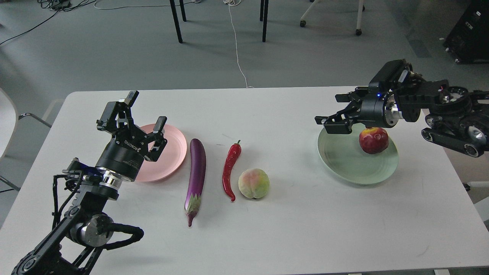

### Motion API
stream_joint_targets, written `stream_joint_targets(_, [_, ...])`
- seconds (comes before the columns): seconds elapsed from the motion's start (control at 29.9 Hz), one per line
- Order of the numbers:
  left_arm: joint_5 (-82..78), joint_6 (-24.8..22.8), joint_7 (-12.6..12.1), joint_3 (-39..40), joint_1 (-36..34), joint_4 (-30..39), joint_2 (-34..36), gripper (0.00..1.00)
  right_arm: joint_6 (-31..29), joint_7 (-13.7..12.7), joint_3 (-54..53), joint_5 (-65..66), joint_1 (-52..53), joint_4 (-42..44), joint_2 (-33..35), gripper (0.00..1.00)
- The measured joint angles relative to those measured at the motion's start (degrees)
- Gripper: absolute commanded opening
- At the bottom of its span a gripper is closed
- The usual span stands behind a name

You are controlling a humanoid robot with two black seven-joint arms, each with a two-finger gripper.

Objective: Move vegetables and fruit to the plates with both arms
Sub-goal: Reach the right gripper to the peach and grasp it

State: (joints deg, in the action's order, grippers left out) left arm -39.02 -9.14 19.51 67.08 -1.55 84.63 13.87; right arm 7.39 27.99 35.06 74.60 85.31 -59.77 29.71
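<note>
Pink plate (174,152) part hidden behind left tool (143,122); red fruit (373,140) top covered

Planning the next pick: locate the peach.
In the head view, the peach sits on the white table near centre, close to the red chili on its left, well apart from the green plate.

Both arms are black with silver joints and black cables; the left pincer (143,114) carries white lettering.
</note>
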Motion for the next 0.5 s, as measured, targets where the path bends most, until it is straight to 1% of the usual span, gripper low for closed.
stream_joint_targets(0.07, [0.0,0.0,0.0,0.07,0.0,0.0,0.01,0.99,-2.23,0.0,0.06,-1.23,2.39,-3.69,-1.29,0.97])
stream_joint_targets(0.2, [-0.06,0.0,0.0,0.22,-0.01,0.0,0.24,0.99,-5.45,0.0,2.24,-1.69,5.03,-7.66,-6.0,0.95])
stream_joint_targets(0.37, [-0.09,0.0,0.0,0.3,0.44,0.33,0.48,0.99,-5.96,0.01,8.0,-1.74,6.62,-9.15,-13.71,0.95])
stream_joint_targets(0.5, [-0.14,0.0,0.0,0.51,1.05,0.72,0.78,0.99,-5.97,0.01,10.03,-1.74,6.79,-8.83,-18.16,0.95])
